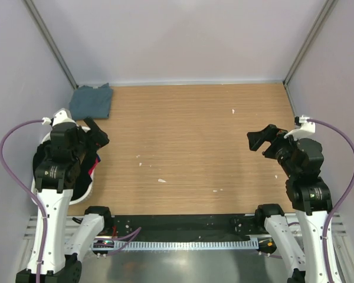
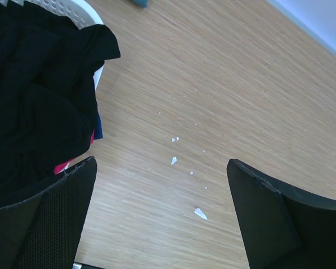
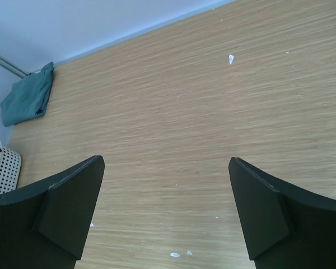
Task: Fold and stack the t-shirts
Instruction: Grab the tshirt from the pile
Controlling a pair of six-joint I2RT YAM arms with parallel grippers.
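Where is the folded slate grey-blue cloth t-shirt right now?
In the top external view the slate grey-blue t-shirt lies folded in the far left corner of the wooden table, just beyond the white plastic laundry basket.

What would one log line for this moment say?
left pincer open near basket | right pincer open | grey shirt folded far left | black shirt in basket

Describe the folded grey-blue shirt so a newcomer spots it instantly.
Start at the wood-grain table and go to its far left corner. The slate grey-blue cloth t-shirt lies there folded flat. Unlike the black clothing heaped in the white perforated plastic laundry basket nearer along the left edge, it is lighter, folded and outside the basket.
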